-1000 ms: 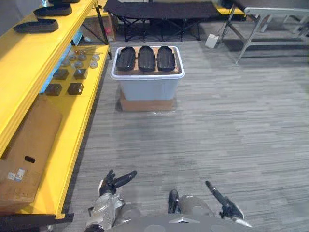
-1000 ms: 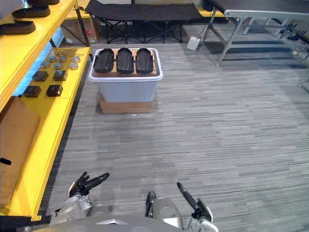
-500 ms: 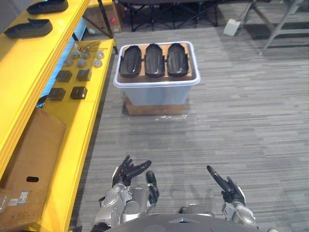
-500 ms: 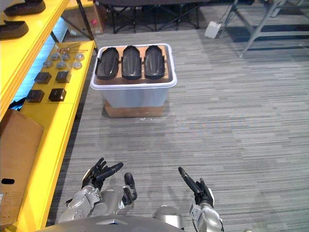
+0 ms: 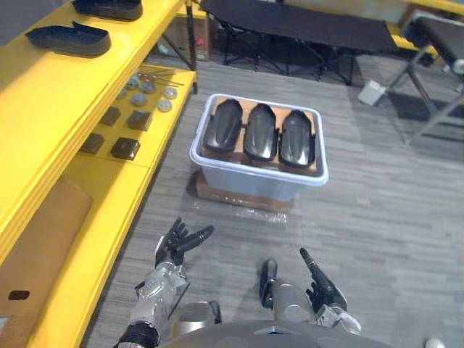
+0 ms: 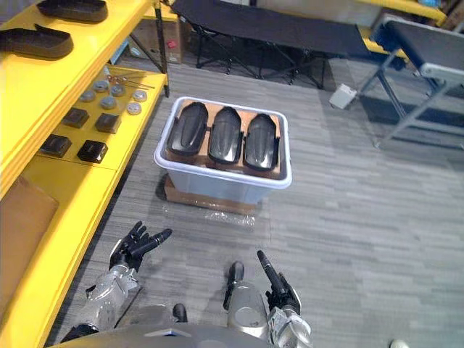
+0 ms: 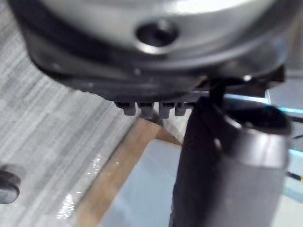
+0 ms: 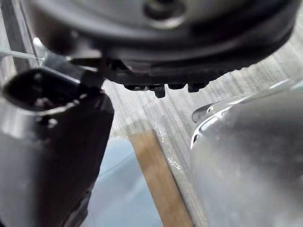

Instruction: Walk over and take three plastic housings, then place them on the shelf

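Black housings [image 5: 260, 133] beyond left robot hand [image 5: 172, 243]

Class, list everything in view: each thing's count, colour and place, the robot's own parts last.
plastic housings: three, black, side by side atop the bin
bin: one, pale grey, on the floor ahead
cardboard base: one, brown, under the bin
shelf: one, yellow, along the left
shelf housings: two, black, upper shelf board
square blocks: four, dark, lower shelf board
discs: several, grey, beyond the blocks
cardboard sheet: one, brown, lower board's near end
cot: one, black, at the back
left hand: one, dark, open, low left
right hand: one, dark, open, low centre-right
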Robot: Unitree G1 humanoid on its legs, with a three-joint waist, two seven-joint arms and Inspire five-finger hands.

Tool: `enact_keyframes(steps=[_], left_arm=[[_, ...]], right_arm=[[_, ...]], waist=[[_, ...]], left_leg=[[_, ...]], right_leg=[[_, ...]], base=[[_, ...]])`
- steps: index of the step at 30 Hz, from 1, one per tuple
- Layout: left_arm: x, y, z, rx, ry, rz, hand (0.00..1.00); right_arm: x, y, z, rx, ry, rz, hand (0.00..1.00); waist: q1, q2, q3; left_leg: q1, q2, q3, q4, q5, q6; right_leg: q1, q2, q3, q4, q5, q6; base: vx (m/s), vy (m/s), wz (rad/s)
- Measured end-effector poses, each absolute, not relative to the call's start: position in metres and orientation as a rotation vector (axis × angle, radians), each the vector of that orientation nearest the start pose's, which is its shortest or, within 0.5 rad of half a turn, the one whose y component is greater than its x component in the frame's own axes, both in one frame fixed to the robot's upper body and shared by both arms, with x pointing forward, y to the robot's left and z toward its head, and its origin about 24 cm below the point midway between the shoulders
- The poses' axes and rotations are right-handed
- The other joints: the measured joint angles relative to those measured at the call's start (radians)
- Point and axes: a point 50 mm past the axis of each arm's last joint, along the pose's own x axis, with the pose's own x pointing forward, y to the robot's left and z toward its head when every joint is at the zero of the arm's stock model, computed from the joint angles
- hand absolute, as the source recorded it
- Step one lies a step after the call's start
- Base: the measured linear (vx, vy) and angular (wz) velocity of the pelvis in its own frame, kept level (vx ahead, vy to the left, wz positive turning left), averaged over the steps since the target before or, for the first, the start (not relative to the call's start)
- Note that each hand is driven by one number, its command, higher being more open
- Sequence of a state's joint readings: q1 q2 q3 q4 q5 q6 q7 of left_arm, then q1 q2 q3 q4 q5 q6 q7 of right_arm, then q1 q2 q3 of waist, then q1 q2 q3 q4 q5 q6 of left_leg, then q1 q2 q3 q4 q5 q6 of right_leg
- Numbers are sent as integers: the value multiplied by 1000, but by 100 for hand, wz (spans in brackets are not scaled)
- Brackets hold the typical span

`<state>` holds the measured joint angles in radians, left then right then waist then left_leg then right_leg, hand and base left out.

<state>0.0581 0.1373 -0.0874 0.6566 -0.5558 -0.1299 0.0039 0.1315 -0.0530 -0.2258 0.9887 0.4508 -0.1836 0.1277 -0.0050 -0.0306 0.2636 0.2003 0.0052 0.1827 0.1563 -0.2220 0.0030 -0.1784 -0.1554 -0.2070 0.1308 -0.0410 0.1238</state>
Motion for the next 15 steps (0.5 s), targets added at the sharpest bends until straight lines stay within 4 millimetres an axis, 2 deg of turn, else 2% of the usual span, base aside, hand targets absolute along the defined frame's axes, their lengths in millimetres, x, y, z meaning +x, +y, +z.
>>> enact_keyframes(steps=[2,3,4,5,6,7,8,9,10,11,13,15], left_arm=[[178,183,-101,-386,588,183,100],[177,178,-102,-396,596,171,100],[172,167,-105,-408,617,146,100],[169,161,-106,-417,622,129,100],[170,158,-105,-423,619,121,100],[170,151,-104,-438,615,106,100],[171,141,-103,-464,614,91,100],[172,138,-102,-477,607,85,100],[173,137,-100,-480,599,81,100],[177,138,-95,-479,577,73,100],[184,137,-87,-487,536,54,100],[189,133,-80,-499,503,20,100]], right_arm=[[91,-203,-151,444,817,-450,100],[91,-205,-150,425,820,-453,100],[91,-215,-148,377,816,-466,100],[92,-221,-145,339,809,-477,100],[93,-225,-145,311,811,-487,100],[98,-229,-142,289,798,-501,100],[109,-235,-136,269,754,-507,100],[114,-238,-132,258,727,-506,100],[116,-240,-130,249,713,-504,100],[123,-242,-125,217,688,-488,100],[136,-247,-114,203,615,-479,100],[151,-259,-95,171,513,-492,100]], waist=[[-1,-34,-26],[-3,-29,-33],[-4,17,-58],[-3,48,-73],[-9,57,-72],[-16,63,-71],[-25,67,-67],[-26,65,-61],[-26,67,-59],[-24,56,-48],[-22,52,-40],[-25,73,-50]], left_leg=[[28,5,-23,46,-82,-29],[34,31,-26,77,-121,-44],[35,85,-22,107,-158,-72],[20,118,-17,164,-171,-92],[-11,141,-9,242,-168,-98],[-70,174,6,377,-135,-104],[-159,221,8,605,-45,-87],[-196,242,8,717,-47,-82],[-214,253,9,764,-56,-76],[-237,261,9,800,-74,-76],[-249,269,24,679,-80,-73],[-244,245,22,342,-58,-73]], right_leg=[[8,4,33,9,54,-43],[2,24,42,48,103,-65],[-13,68,32,88,104,-79],[-9,96,14,90,100,-86],[-5,110,12,91,91,-100],[13,125,10,79,83,-115],[71,143,17,47,74,-150],[109,153,25,31,61,-169],[136,158,31,18,56,-176],[187,160,41,-2,51,-182],[246,159,51,-45,57,-173],[271,154,68,-80,58,-160]], base=[[482,-365,36],[493,-419,10],[443,-305,-5],[447,-287,-9],[369,-220,-10],[408,-272,-13],[400,-256,-21],[467,-239,-25],[373,-142,-37],[420,-147,-41],[295,-68,-33],[250,61,-20]])
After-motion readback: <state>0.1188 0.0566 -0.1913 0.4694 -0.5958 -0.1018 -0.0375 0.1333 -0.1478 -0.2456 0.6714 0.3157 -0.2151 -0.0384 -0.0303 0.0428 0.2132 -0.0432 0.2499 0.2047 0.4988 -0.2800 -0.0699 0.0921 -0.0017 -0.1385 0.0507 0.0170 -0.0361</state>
